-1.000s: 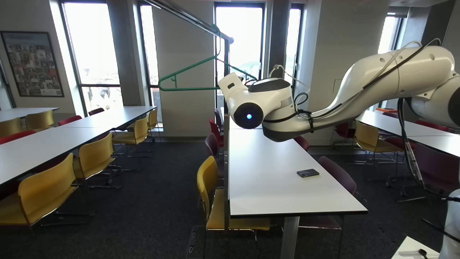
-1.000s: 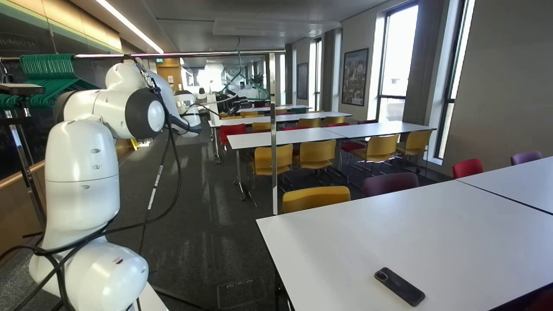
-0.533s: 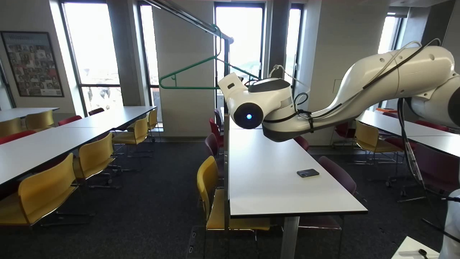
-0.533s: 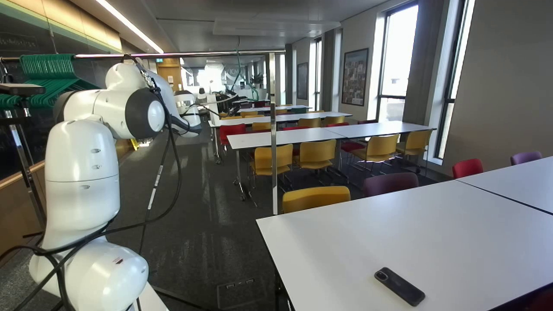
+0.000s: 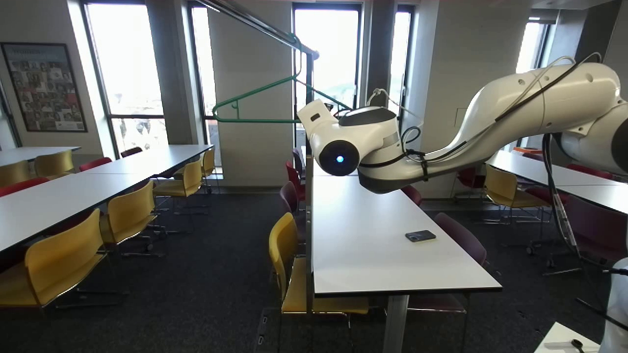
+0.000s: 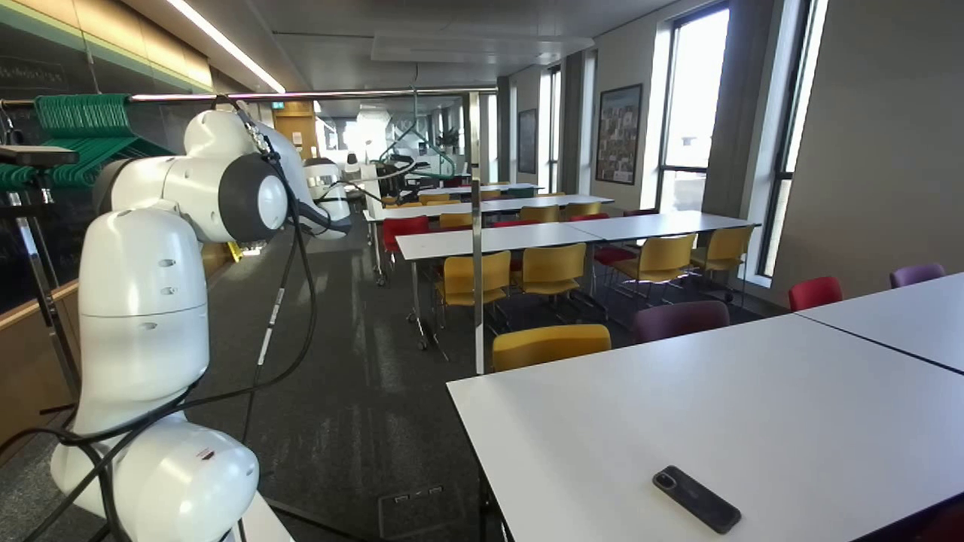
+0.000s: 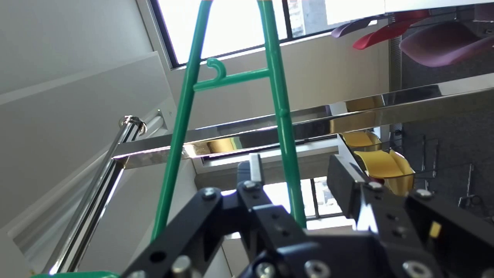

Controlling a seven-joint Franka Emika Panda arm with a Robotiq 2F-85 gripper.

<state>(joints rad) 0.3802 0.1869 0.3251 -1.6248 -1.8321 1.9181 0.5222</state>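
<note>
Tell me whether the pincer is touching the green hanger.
Cannot tell. In the wrist view, a bar of the green hanger shows between the jaws of the open pincer, whose body hides any contact.

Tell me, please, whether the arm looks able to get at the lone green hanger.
Probably yes: the gripper stands open, and one side of the hanger appears unobstructed between its jaws.

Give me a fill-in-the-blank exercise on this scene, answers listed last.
The hanger nearest the pincer is coloured ____.
In the wrist view, part of it shows in the gap ____ the pincer's fingers.
The pincer's jaws stand ____, not shut.
In both exterior views, a ____ lies on the white table.

Missing words: green; between; open; phone.
</note>
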